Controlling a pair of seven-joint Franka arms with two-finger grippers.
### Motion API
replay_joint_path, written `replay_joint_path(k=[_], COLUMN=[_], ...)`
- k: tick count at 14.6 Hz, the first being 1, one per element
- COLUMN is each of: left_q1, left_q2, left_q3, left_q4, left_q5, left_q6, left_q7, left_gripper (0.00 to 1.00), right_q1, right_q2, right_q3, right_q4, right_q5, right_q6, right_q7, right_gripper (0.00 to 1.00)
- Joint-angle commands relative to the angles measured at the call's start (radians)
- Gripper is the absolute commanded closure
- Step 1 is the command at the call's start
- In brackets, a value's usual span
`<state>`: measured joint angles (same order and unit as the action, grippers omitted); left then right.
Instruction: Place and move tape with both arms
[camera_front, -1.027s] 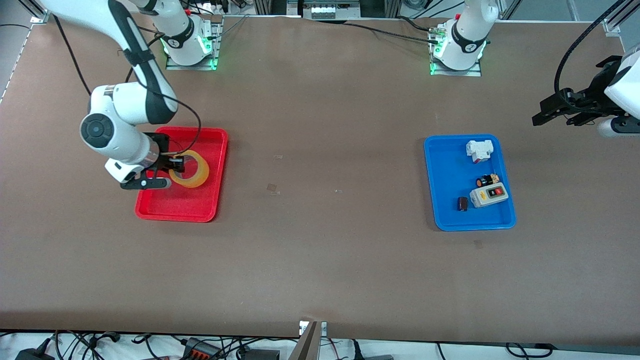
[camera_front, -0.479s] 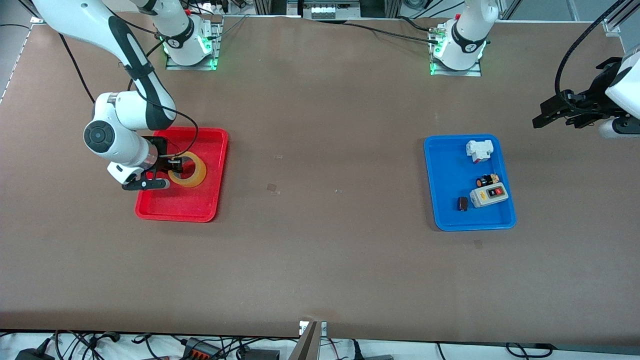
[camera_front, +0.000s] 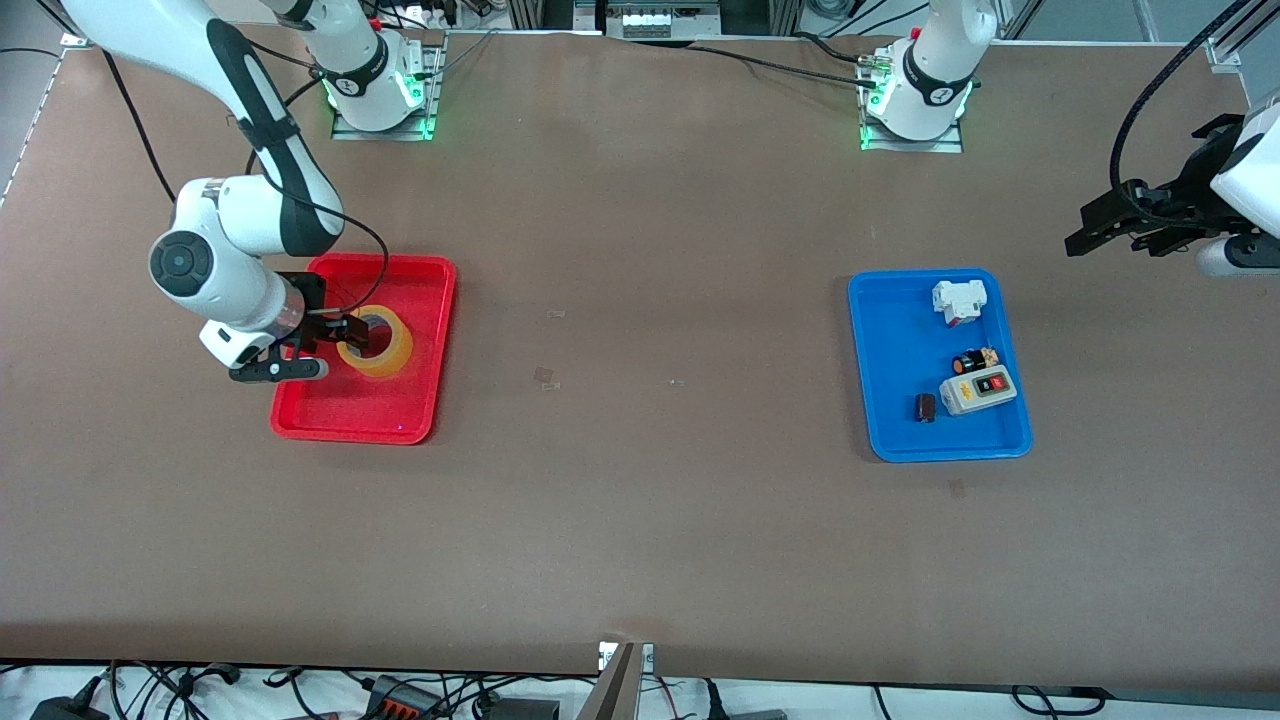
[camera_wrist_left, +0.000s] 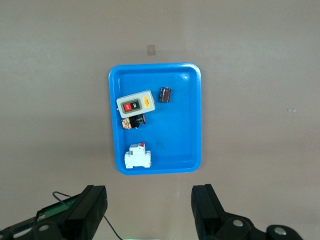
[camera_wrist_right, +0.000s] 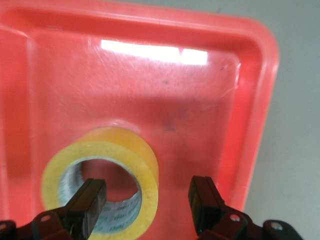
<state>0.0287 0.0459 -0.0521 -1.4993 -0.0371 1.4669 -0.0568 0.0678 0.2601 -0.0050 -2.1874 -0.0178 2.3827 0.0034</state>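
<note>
The tape (camera_front: 376, 341), a yellowish translucent ring, sits in the red tray (camera_front: 420, 408), with free tray floor toward 6 o'clock. The right gripper (camera_front: 335, 332) is spread wide, 1 finger (camera_wrist_right: 86, 202) in the hole, probably gripping nothing. The left gripper (camera_front: 1108, 226) waits wide open at the table edge.

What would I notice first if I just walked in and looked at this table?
Probably the bright red tray toward the right arm's end of the table, with a yellow roll of tape in it and the right gripper open around the roll's wall. Next comes the blue tray toward the left arm's end, holding a grey switch box and other small parts. The left gripper waits open, up in the air past that tray.
</note>
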Motion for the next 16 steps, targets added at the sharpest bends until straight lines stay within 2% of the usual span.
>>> replay_joint_path(k=[1,7,10,12,16], left_q1=[0.0,0.0,0.0,0.0,0.002], left_q2=[-0.023,-0.023,-0.023,-0.024,-0.024], left_q3=[-0.003,-0.003,-0.003,-0.003,-0.003], left_q4=[-0.024,-0.024,-0.024,-0.024,-0.024], left_q5=[0.009,0.008,0.008,0.008,0.008], left_q6=[0.013,0.013,0.012,0.012,0.01], left_q7=[0.009,0.009,0.009,0.009,0.009], left_gripper=[0.0,0.0,0.0,0.0,0.0], right_q1=[-0.017,-0.017,-0.02,-0.02,-0.039], right_q2=[-0.107,-0.127,-0.139,-0.195,-0.349], right_q3=[0.011,0.01,0.0,-0.013,-0.026], right_q4=[0.073,0.466,0.622,0.632,0.532], right_q5=[0.006,0.004,0.004,0.004,0.004], right_q6=[-0.164,-0.56,-0.738,-0.795,-0.846], right_q7=[0.0,0.03,0.07,0.069,0.064], right_gripper=[0.02,0.02,0.02,0.02,0.02])
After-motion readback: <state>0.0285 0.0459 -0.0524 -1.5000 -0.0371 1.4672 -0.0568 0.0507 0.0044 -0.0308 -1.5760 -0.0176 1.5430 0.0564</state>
